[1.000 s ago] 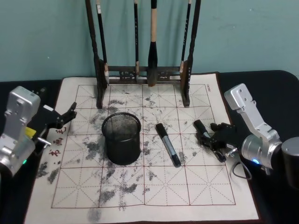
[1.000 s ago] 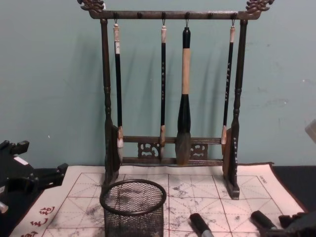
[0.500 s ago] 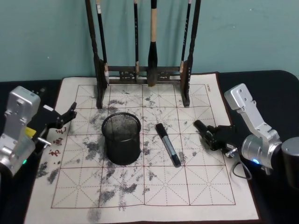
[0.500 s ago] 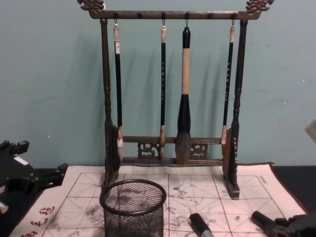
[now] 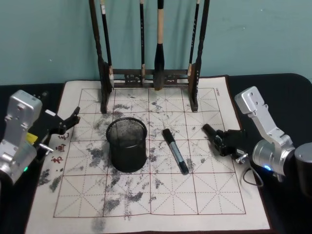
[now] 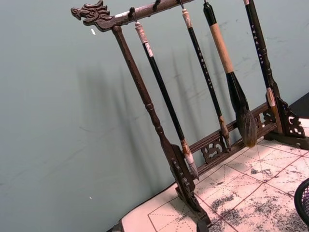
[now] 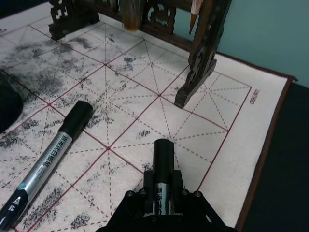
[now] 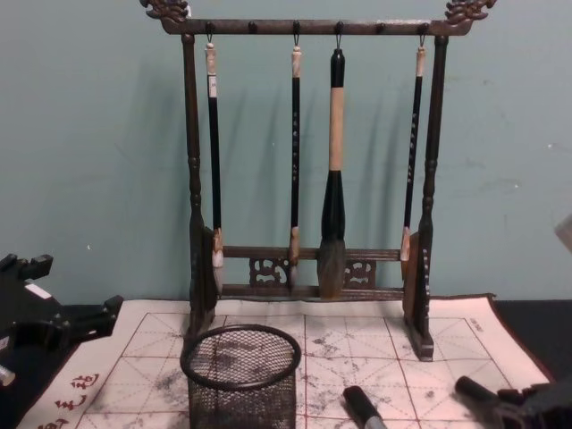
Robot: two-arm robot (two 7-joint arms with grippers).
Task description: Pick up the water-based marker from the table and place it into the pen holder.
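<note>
Two markers on the mat. The black marker (image 7: 163, 162) sits right of centre in the head view, clamped in the right gripper (image 5: 219, 142), with its round capped end poking out toward the rack. Can't tell if it's lifted off the mat or not. The loose marker (image 5: 175, 151) has a black cap and a silvery printed barrel. It lies flat near the middle, just right of the pen holder (image 5: 127, 157) but not touching it.

The holder is a round black wire-mesh cup with a solid rim, standing upright left of centre. The left gripper (image 5: 67, 123) hangs at the left edge over the mat's border, well apart from the holder. Whether it's clenched or released I can't tell.

The mat (image 5: 170, 197) is off-white felt with a red grid, dashed diagonals, a dark red border and loads of grey ink smudges. It lies on a black table (image 5: 287, 95).

At top centre stands a dark carved wooden brush rack (image 8: 313, 27) with dragon-head ends. Four brushes hang from its top bar, including a fat brush (image 8: 333, 192) with a tan handle. Plain teal wall (image 5: 48, 39) behind.
</note>
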